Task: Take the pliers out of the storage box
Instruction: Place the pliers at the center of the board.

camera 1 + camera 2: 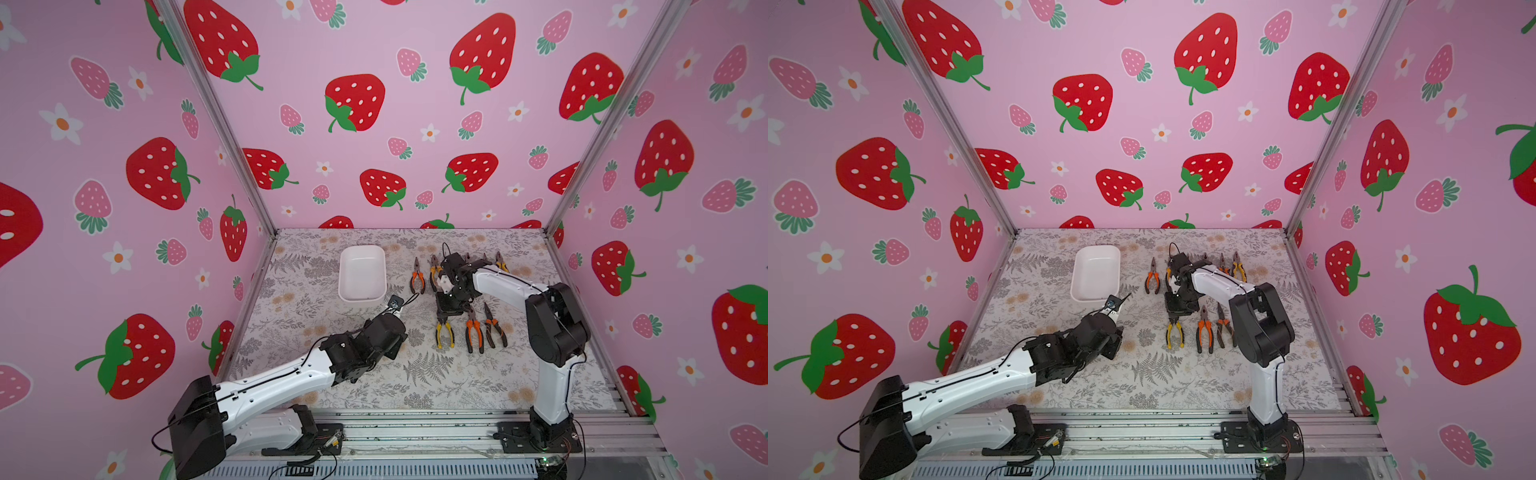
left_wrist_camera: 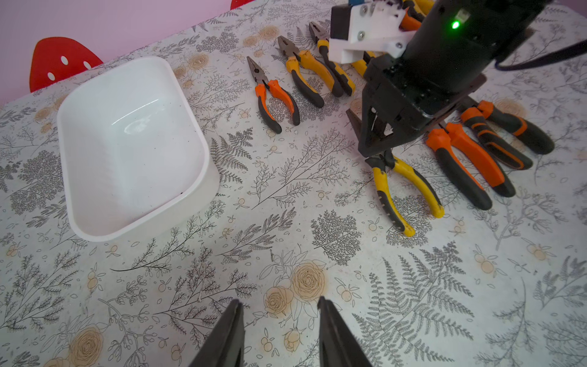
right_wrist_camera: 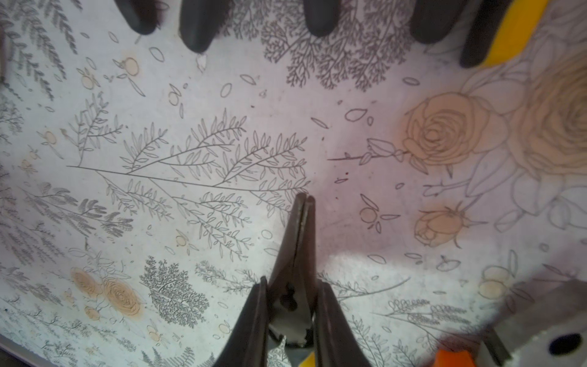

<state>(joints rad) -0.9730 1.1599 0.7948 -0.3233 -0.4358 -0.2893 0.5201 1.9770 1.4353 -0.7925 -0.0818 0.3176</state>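
The white storage box (image 1: 347, 286) (image 2: 71, 178) stands empty at the back left of the floral table. Several pliers lie on the table to its right, all outside it. My right gripper (image 3: 290, 281) (image 1: 444, 318) (image 2: 376, 152) is shut on the metal head of a yellow-and-black pair (image 1: 444, 336) (image 2: 403, 190), whose handles trail toward the front, low over the table. The pliers' closed nose (image 3: 301, 228) sticks out ahead of the fingers. My left gripper (image 2: 279, 302) is open and empty over bare table, in front of the box's near right corner.
An orange-and-black pair (image 1: 417, 278) (image 2: 276, 98) lies nearest the box, with yellow-handled pairs (image 2: 305, 76) beside it. Two orange-handled pairs (image 1: 473, 332) (image 1: 494, 328) lie right of the held one. More pliers (image 1: 500, 262) lie at the back right, partly hidden by the right arm.
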